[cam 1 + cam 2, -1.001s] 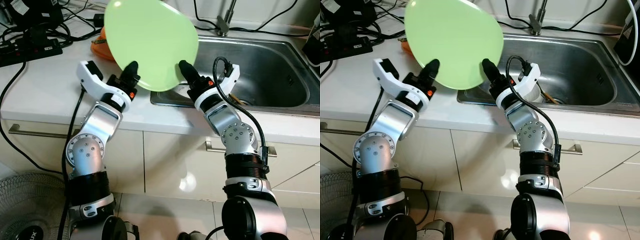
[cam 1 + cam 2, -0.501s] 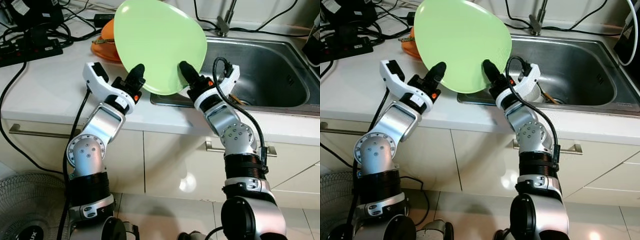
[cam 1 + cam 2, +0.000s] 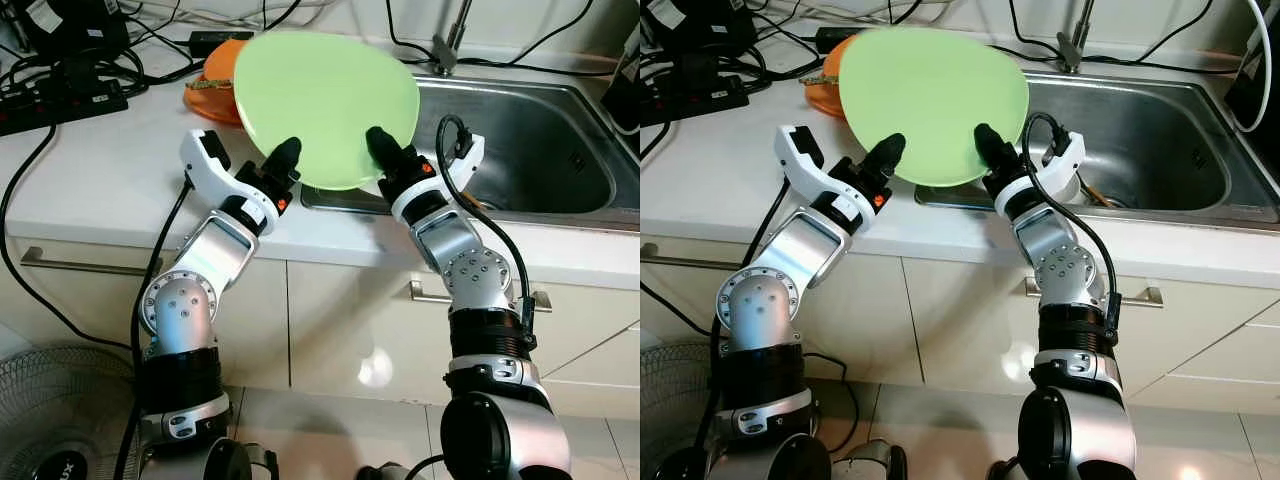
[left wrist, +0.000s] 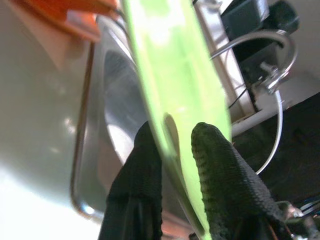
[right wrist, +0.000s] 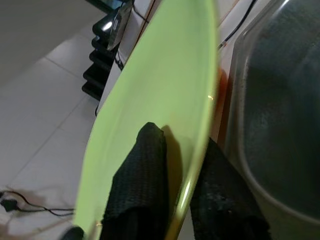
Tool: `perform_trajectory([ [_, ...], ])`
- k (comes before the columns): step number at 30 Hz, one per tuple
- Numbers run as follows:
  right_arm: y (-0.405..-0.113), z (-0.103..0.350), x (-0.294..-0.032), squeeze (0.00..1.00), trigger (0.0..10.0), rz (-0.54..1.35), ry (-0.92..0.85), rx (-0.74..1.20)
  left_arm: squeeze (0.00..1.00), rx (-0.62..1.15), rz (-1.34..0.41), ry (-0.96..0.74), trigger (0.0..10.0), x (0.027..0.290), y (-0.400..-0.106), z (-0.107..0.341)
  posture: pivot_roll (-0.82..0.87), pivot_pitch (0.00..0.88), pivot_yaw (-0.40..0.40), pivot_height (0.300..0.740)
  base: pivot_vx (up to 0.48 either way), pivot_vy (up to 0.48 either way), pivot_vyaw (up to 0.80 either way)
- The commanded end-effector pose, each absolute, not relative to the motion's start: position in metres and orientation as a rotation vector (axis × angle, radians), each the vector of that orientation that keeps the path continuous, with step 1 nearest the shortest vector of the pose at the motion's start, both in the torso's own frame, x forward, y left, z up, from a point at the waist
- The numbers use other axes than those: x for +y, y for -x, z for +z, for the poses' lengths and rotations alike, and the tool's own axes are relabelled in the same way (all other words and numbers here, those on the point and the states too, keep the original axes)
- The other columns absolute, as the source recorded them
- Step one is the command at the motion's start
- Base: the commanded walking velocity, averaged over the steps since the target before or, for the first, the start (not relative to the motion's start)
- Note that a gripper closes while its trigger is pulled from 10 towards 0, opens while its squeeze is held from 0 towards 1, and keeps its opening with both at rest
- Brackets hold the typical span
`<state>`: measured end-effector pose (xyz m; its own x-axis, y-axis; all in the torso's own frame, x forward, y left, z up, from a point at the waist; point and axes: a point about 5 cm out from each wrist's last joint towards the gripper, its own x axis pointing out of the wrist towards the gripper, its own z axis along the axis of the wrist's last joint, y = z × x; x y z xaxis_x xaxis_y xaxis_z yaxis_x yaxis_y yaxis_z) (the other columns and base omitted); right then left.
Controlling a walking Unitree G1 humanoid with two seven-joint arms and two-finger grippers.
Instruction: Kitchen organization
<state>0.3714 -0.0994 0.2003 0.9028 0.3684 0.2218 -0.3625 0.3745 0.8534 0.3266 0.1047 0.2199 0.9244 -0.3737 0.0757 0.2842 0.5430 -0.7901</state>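
A pale, smooth kitchen countertop point(image 3: 90, 170) runs along above white cabinet drawers with metal bar handles point(image 3: 60, 262). Set into it is a stainless steel sink basin point(image 3: 530, 150), with a metal tap point(image 3: 455, 35) at its back edge. An orange dish point(image 3: 210, 85) rests on the counter near a black power strip point(image 3: 60, 100) and tangled black cables point(image 3: 150, 45).

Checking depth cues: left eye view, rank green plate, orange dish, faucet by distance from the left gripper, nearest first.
1. Green plate: clamped in the left gripper, at its near rim.
2. Orange dish: on the counter behind the plate, robot's left.
3. Faucet: behind the sink, to the right.
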Motion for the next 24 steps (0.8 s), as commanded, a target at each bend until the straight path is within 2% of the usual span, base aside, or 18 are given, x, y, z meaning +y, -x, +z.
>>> perform_trajectory([
  [1, -0.372, 0.21, -0.098, 0.0, 0.0, 0.486, -1.118, -0.018, 1.0, 0.11, -0.411, 0.89, 10.0, 0.1, -0.326, 0.223, 0.06, 0.062, 0.008, 0.718, 0.0, 0.0, 0.0],
  [7, -0.376, 0.214, -0.108, 0.0, 0.0, 0.418, -1.169, -0.06, 1.0, 0.119, -0.409, 0.861, 10.0, 0.101, -0.325, 0.222, 0.06, 0.064, 0.009, 0.718, 0.0, 0.0, 0.0],
  [11, -0.382, 0.221, -0.121, 0.0, 0.0, 0.347, -1.194, -0.121, 1.0, 0.132, -0.412, 0.732, 10.0, 0.099, -0.323, 0.218, 0.06, 0.065, 0.009, 0.718, 0.0, 0.0, 0.0],
  [12, -0.385, 0.224, -0.127, 0.0, 0.0, 0.313, -1.199, -0.14, 0.0, 0.138, -0.416, 0.694, 10.0, 0.098, -0.322, 0.217, 0.06, 0.064, 0.009, 0.718, 0.0, 0.0, 0.0],
  [19, -0.395, 0.234, -0.138, 0.0, 0.0, 0.263, -1.146, -0.17, 0.0, 0.143, -0.425, 0.629, 10.0, 0.095, -0.321, 0.216, 0.06, 0.065, 0.004, 0.718, 0.0, 0.0, 0.0],
  [23, -0.405, 0.246, -0.149, 0.0, 0.0, 0.214, -1.061, -0.207, 0.0, 0.14, -0.43, 0.548, 10.0, 0.094, -0.32, 0.216, 0.06, 0.064, 0.001, 0.718, 0.0, 0.0, 0.0],
  [24, -0.409, 0.249, -0.155, 0.0, 0.0, 0.183, -0.992, -0.209, 0.0, 0.148, -0.437, 0.515, 10.0, 0.094, -0.319, 0.215, 0.07, 0.063, -0.003, 0.718, 0.0, 0.0, 0.0],
])
